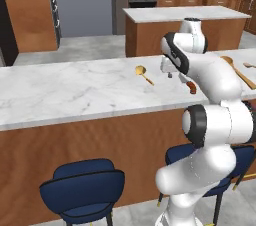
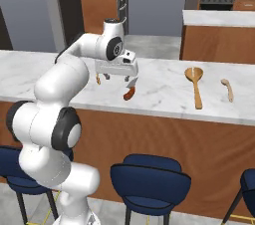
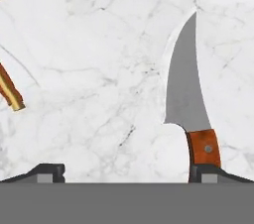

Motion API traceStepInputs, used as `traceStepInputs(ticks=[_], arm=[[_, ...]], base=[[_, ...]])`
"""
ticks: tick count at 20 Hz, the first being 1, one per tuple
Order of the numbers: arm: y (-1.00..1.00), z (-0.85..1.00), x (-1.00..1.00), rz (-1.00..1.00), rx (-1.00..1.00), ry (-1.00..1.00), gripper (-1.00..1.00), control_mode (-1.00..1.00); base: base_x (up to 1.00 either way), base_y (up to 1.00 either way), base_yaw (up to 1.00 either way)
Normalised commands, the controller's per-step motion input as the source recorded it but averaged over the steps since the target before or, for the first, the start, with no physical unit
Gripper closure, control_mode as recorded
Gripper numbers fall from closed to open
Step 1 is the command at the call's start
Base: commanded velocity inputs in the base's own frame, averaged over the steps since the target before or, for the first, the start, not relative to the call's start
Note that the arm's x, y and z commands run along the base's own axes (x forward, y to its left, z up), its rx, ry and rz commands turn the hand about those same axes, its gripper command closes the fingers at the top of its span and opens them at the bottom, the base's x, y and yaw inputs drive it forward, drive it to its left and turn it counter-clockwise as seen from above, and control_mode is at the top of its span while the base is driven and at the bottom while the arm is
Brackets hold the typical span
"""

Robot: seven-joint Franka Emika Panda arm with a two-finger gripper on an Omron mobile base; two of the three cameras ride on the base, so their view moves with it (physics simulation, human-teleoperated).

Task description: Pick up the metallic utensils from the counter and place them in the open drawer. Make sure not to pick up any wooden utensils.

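— Where is your end effector [image 2: 116,77] right now?

— Above the white marble tabletop [image 1: 75,90], pointing down, jaws spread as wide as they go, with nothing between them. My two fingertips [image 3: 49,172] stand far apart at the bottom of the hand view.

— And the knife?

— The knife [image 3: 191,99] lies flat on the marble under my hand. Its curved grey blade points away, and its reddish-brown riveted handle ends just by my right-side tip.

— The other utensils?

— The gold spoon [image 1: 143,74] lies on the tabletop just to the left of my hand. The long wooden spoon [image 2: 195,84] and a small pale utensil [image 2: 227,88] lie well off to the right.
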Motion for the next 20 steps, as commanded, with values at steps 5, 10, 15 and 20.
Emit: traceStepInputs(ticks=[5,10,15,20], arm=[[0.00,-0.18,0.55,0.00,-0.01,0.04,-1.00,-1.00],[-0.22,-0.39,0.41,0.01,0.00,0.00,-1.00,-1.00],[-0.60,-0.40,0.27,0.00,0.00,0.04,-1.00,-1.00],[-0.09,-0.03,0.05,0.00,0.00,0.03,-1.00,-1.00]], base=[[0.00,0.00,0.00],[0.00,0.00,0.00],[0.00,0.00,0.00],[0.00,0.00,0.00]])
